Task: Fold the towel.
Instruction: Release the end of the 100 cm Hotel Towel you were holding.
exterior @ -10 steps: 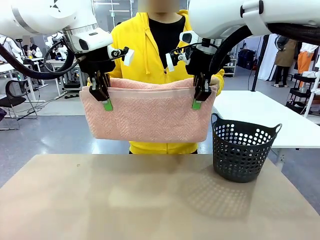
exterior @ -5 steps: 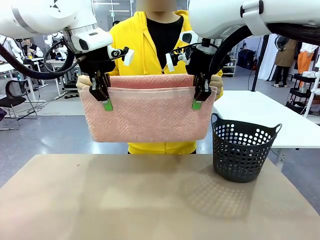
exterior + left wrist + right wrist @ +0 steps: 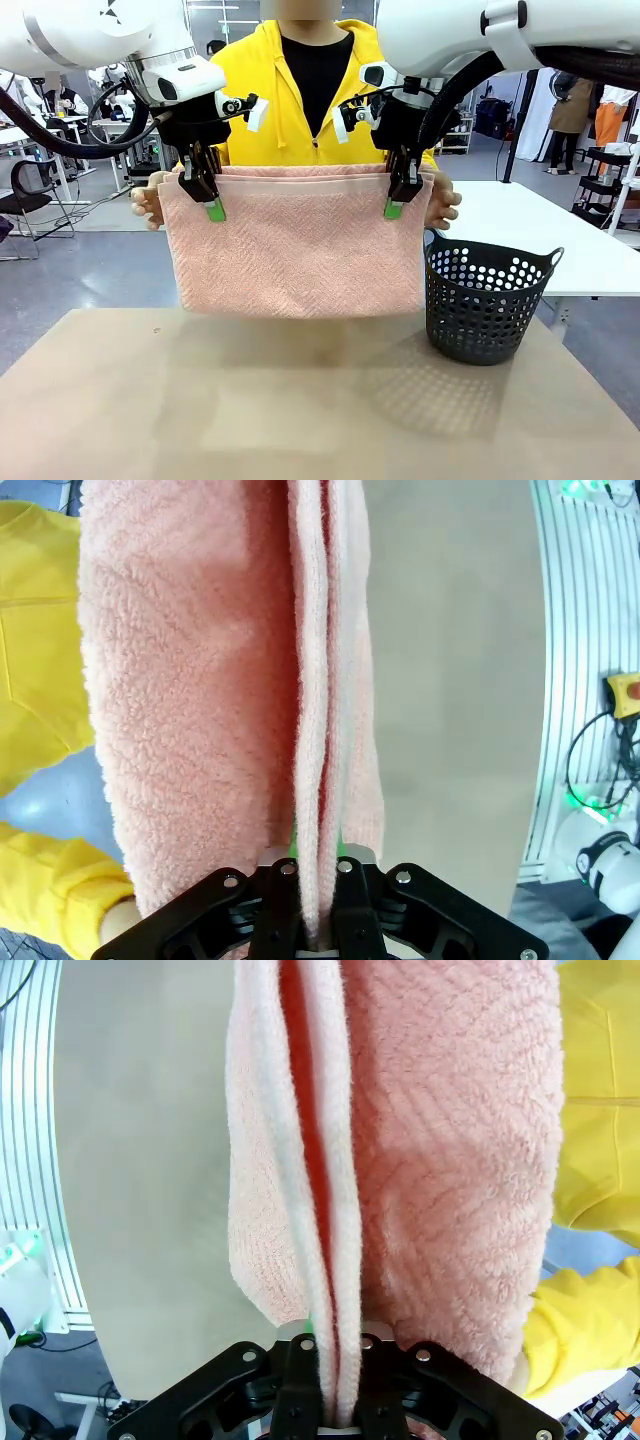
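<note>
You have the light salmon-pink fluffy terry towel [image 3: 300, 245] hanging in the air between the two arms, its lower edge down near the far edge of the tan desk [image 3: 300, 420]. The left fingers [image 3: 214, 209] and the right fingers [image 3: 393, 209] are each clenched on the towel's top edge, near the upper corners. That grip is why the cloth hangs flat and square rather than bunched.

In both wrist views several layers sit pinched together between the black fingers, so the towel looks already doubled over. Across the desk, the person in the yellow hooded jacket has one hand [image 3: 147, 203] at the towel's left edge and the other hand [image 3: 444, 205] at its right, probably steadying it for the next fold.

The dark perforated plastic basket [image 3: 490, 300] stands on the desk at the right, just beside the towel's lower corner. It is probably where the folded towel will go.
</note>
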Controlling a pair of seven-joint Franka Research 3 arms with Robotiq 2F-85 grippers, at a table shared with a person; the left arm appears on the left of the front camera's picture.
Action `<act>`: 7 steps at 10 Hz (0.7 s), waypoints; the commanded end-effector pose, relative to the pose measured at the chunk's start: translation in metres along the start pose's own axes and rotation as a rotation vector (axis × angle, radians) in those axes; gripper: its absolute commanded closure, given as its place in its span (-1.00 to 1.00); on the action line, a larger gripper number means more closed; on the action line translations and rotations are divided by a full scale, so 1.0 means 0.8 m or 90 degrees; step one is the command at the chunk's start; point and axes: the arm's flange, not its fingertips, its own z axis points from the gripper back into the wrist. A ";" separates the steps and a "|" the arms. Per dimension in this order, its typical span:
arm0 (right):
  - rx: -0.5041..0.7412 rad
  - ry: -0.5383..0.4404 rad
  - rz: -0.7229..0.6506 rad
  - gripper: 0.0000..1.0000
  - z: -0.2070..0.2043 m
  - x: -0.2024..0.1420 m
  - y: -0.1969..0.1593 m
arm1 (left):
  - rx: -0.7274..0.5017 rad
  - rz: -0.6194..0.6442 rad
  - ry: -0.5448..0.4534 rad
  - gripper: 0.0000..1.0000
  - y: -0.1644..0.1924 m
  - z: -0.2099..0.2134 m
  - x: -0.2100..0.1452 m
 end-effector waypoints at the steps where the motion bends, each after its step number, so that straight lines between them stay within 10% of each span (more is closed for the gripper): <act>1: -0.003 0.005 0.003 1.00 0.001 -0.001 0.000 | 0.006 -0.001 0.005 1.00 0.001 0.002 -0.001; 7: -0.003 0.005 0.003 1.00 0.001 -0.001 0.000 | 0.006 -0.001 0.005 1.00 0.001 0.002 -0.001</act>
